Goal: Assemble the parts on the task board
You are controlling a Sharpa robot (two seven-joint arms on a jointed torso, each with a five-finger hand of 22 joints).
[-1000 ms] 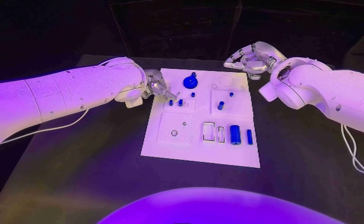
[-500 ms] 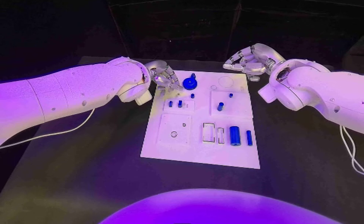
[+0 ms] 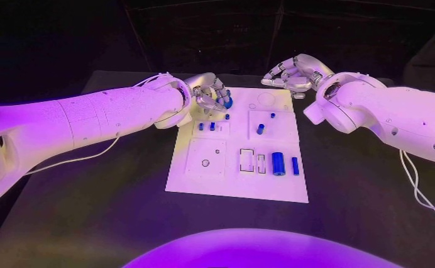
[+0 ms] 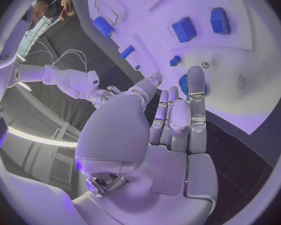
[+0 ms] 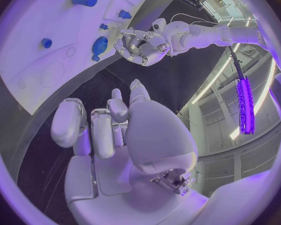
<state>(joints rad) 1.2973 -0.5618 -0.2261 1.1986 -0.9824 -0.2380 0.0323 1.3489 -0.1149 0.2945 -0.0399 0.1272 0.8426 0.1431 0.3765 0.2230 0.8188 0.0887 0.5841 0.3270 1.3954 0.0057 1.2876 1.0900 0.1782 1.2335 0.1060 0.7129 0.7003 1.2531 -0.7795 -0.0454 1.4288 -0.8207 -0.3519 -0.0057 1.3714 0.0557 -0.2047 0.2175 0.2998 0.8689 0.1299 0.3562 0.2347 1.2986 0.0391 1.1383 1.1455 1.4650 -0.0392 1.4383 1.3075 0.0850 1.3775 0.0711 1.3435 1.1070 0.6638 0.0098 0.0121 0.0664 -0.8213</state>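
Head view: the black surface [image 3: 100, 205] carries the white task board [image 3: 237, 183], with the work judged partly done. The left robot hand [image 3: 211, 96] hovers over the round blue part [image 3: 227, 100] at the board's far end, fingers apart, and whether it touches is unclear. The right robot hand [image 3: 291, 74] hangs beyond the far edge, fingers curled, holding nothing. The large blue cylinder [image 3: 278, 163] and slim blue peg [image 3: 295, 166] lie loose near the board's right edge; small pegs [image 3: 212, 126] stand mid-board.
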